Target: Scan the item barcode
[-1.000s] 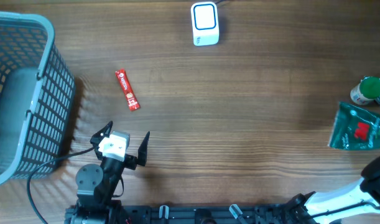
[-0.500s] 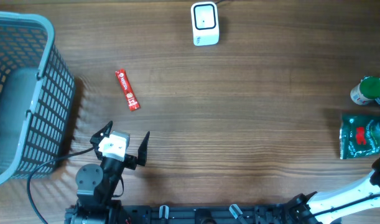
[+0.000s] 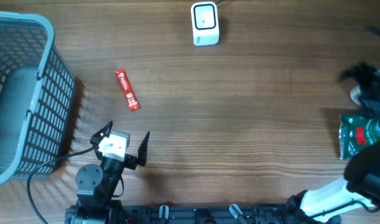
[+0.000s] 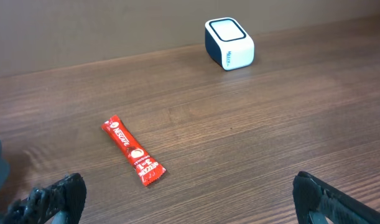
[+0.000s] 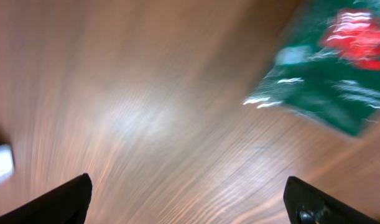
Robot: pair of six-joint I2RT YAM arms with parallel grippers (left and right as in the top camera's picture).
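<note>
A green packet (image 3: 362, 135) with a red label lies flat at the table's right edge; in the right wrist view the packet (image 5: 329, 87) is a blur at the upper right. My right gripper (image 3: 366, 78) is a dark smear just beyond it, and its own camera shows the gripper (image 5: 190, 202) open with only bare wood between the fingers. The white scanner (image 3: 204, 23) stands at the far middle. A red sachet (image 3: 127, 89) lies left of centre. My left gripper (image 3: 124, 144) rests open near the front edge, short of the sachet (image 4: 132, 150), with the scanner (image 4: 229, 43) far ahead.
A grey mesh basket (image 3: 28, 93) fills the left side. A white bottle (image 3: 356, 95) stands at the right edge, partly hidden behind the blurred right gripper. Wood tabletop lies between the sachet and the packet.
The right gripper has opened and let go of the green packet, which now lies further right. That arm has swung fast to the left and toward the far side. The left arm has not moved.
</note>
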